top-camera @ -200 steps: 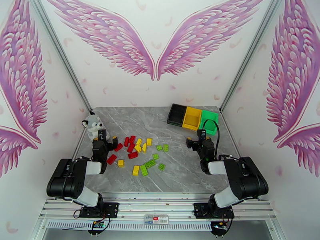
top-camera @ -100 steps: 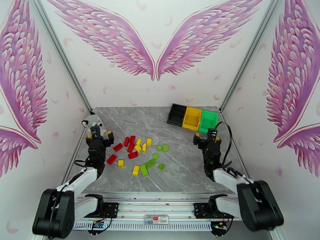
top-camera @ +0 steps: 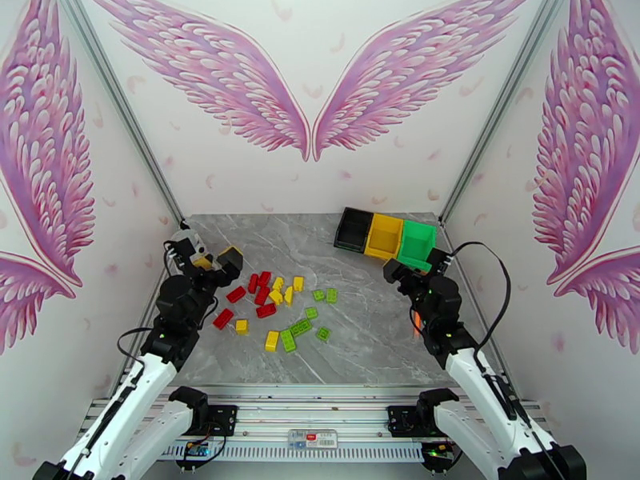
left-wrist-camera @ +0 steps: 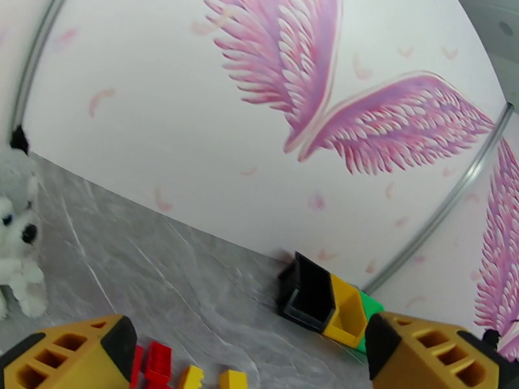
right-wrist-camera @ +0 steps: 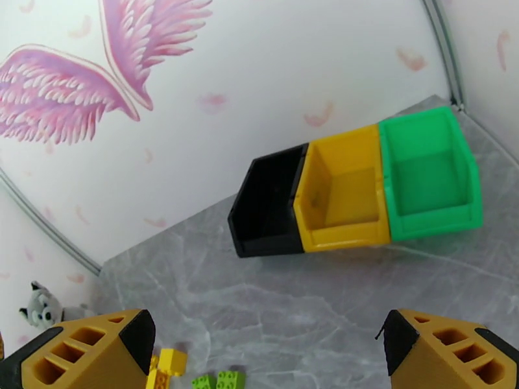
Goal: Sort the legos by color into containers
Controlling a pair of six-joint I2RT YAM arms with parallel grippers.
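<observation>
Red legos, yellow legos and green legos lie scattered at the table's left-centre. The containers stand joined at the back right: black, yellow, green, all empty in the right wrist view as black, yellow, green. My left gripper hovers open just left of the red legos, nothing between its fingers. Just in front of the green bin my right gripper hovers open and empty, its fingers wide apart.
A grey-white plush toy sits at the table's far left, close behind my left gripper. Metal frame posts rise at both back corners. Bare marble lies between the brick pile and the bins.
Both arms have unfolded and reached forward and up. The left gripper moved toward the plush toy, the right toward the green bin. No brick has moved.
</observation>
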